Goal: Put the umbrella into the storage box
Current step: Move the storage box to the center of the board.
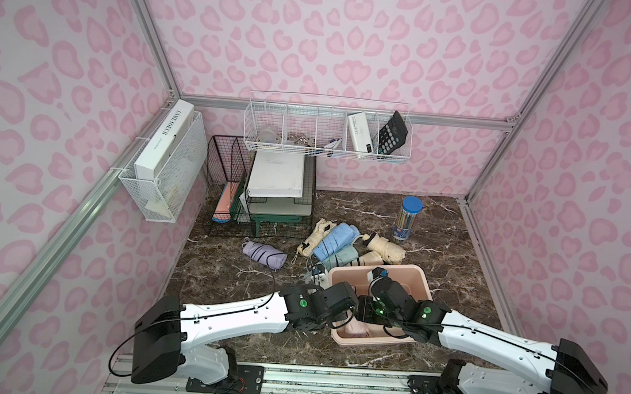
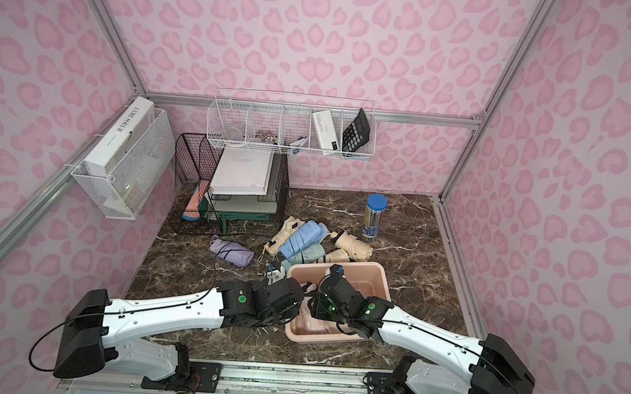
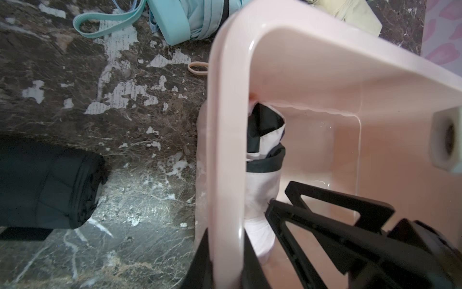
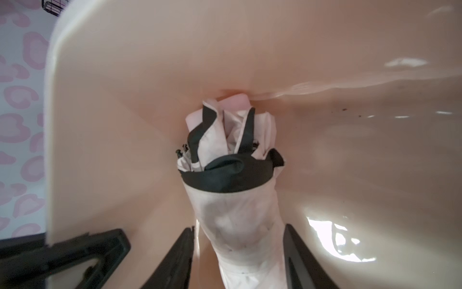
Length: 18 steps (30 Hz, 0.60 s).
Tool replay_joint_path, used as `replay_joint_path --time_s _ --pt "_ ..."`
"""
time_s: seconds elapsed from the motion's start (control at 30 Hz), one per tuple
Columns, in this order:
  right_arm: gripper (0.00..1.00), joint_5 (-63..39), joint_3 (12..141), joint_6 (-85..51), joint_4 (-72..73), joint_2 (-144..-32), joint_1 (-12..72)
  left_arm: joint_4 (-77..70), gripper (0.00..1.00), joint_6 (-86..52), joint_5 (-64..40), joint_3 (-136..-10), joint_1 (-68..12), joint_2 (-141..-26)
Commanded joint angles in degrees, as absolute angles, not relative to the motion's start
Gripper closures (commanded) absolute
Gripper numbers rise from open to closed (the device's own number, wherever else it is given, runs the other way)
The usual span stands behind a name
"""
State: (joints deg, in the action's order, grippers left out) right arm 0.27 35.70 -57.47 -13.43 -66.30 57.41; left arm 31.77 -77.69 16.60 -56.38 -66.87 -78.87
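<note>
The storage box (image 1: 396,266), a pale pink tub, stands at the table's front middle in both top views (image 2: 358,263). A folded umbrella (image 4: 237,212), whitish pink with black lining, lies inside it, its far end against a corner of the box; in a top view only a bit of the umbrella (image 1: 358,328) shows under the wrists. My left gripper (image 3: 226,240) is shut on the box's left rim (image 3: 225,150). My right gripper (image 4: 239,226) stands open astride the umbrella, with a thin gap at one finger.
Several folded umbrellas lie behind the box: lilac (image 1: 266,255), blue (image 1: 335,241), mint (image 1: 340,258), cream (image 1: 384,250). A blue-lidded pencil tube (image 1: 405,219) stands farther back, a black wire rack (image 1: 231,184) at back left. A black folded bundle (image 3: 50,185) lies left of the box.
</note>
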Motion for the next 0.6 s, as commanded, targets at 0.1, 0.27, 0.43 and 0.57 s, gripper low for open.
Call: replay_joint_path --time_s 0.1,0.27,0.43,0.57 --pt "0.54 0.75 34.09 -56.10 -11.65 -69.88 57.66 29.53 0.74 -80.21 18.01 -55.09 -66.88 -78.25" --pt "0.57 -2.31 35.54 -55.73 -14.00 -74.32 58.02 31.57 0.58 -79.39 20.15 -54.70 -66.96 -74.99" --pt "0.60 -3.74 36.60 -55.46 -16.00 -76.01 58.71 36.09 0.45 -75.69 25.90 -55.68 -66.82 -70.33" --pt "0.72 -4.83 37.19 -56.15 -17.46 -74.58 58.69 39.52 0.43 -73.97 30.12 -55.91 -66.72 -66.81"
